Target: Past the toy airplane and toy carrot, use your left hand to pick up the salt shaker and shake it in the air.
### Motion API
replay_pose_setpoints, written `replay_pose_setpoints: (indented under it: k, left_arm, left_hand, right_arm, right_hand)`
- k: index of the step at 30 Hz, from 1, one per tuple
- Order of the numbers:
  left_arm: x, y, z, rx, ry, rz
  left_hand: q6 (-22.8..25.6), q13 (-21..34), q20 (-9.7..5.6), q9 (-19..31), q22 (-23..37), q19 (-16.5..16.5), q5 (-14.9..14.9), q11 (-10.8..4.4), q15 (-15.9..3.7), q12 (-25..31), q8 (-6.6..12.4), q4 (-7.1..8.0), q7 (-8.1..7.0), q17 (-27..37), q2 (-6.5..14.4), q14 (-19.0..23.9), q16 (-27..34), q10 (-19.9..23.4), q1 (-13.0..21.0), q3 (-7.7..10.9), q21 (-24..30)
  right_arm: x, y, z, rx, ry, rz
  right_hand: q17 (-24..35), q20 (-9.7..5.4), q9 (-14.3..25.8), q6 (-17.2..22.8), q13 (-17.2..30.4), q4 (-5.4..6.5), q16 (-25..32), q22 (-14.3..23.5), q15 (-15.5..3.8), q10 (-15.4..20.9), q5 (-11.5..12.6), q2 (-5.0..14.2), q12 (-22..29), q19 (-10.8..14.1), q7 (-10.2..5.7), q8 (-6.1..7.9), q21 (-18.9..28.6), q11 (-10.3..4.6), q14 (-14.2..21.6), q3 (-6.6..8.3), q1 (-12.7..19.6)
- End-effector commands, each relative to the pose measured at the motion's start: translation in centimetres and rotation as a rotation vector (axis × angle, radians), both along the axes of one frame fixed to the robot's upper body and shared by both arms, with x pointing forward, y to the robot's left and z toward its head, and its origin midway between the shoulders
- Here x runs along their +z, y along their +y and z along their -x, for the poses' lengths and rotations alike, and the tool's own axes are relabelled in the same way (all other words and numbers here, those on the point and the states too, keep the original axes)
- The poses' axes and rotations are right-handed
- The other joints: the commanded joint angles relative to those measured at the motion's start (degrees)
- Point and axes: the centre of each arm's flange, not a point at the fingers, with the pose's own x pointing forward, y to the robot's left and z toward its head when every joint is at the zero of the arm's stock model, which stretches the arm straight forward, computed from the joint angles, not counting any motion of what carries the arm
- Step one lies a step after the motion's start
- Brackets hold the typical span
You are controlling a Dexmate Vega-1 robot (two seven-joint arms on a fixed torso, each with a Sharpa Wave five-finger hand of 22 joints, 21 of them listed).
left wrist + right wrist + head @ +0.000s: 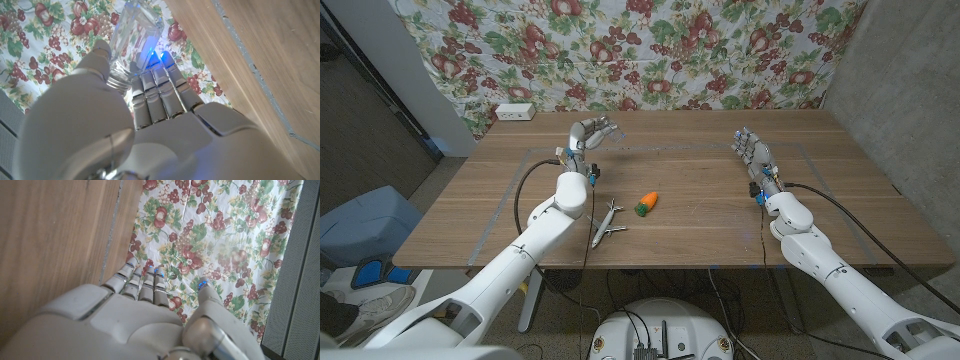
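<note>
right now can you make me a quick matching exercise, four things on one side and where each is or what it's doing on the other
Things:
1. salt shaker
2. toy carrot
3. toy airplane
4. right hand

States:
A. open, holding nothing
B. lying on the table, orange
C. held in the left hand
D. lying on the table beside the left forearm

Pairs: 1-C, 2-B, 3-D, 4-A

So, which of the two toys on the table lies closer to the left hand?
The toy airplane, grey, beside the left forearm; the orange toy carrot lies further toward the middle.
</note>
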Motion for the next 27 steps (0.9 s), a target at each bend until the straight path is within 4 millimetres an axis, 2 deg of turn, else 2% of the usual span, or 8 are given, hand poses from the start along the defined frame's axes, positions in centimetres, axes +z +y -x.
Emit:
replay_pose_setpoints:
  k: [1, 10, 27]
  left_arm:
    - [0.5, 0.0, 0.0, 0.090, 0.072, -0.095]
    - [0.7, -0.2, 0.0, 0.158, 0.123, -0.152]
    - [0.5, -0.3, -1.0, 0.178, 0.174, -0.196]
  left_hand:
    - [10.95, 0.08, -5.11, 0.13, 0.07, -0.45, 0.28, -10.67, -7.38, 0.24, 0.31, 0.19, -4.90, 0.04, 9.30, -0.03, -0.05, 10.82, 8.91, 0.10, 0.27]
    - [11.02, 0.07, -5.00, 0.13, 0.05, -0.65, 0.28, -10.68, -7.36, 0.21, 0.35, 0.19, -5.06, 0.02, 9.30, -0.14, -0.10, 10.73, 8.86, 0.15, 0.28]
    - [10.73, 0.07, -4.96, 0.13, 0.00, -0.85, 0.29, -10.69, -7.37, 0.20, 0.26, 0.23, -5.31, 0.01, 9.39, -0.18, -0.09, 10.67, 8.72, 0.27, 0.35]
  right_arm:
    - [0.1, 0.2, -0.1, 0.004, 0.004, 0.006]
    - [0.1, 0.4, -0.3, 0.009, 0.004, 0.011]
    - [0.1, 0.3, -0.3, 0.011, 0.008, 0.008]
  right_hand:
    - [0.16, 0.16, 0.07, 0.23, -0.06, -0.04, -0.21, 0.18, -0.02, 0.32, 0.11, 0.27, -0.16, 0.42, -0.02, 0.21, -0.38, -0.03, 0.40, 0.03, 0.46]
    - [0.16, 0.06, 0.07, 0.23, -0.06, -0.05, -0.24, 0.19, -0.06, 0.26, 0.11, 0.28, -0.20, 0.41, -0.09, 0.21, -0.50, -0.23, 0.35, 0.04, 0.48]
    - [0.16, 0.25, 0.07, 0.32, -0.07, -0.05, -0.24, 0.20, 0.09, 0.29, 0.11, 0.28, -0.18, 0.62, 0.04, 0.24, -0.71, -0.16, 0.44, 0.05, 0.50]
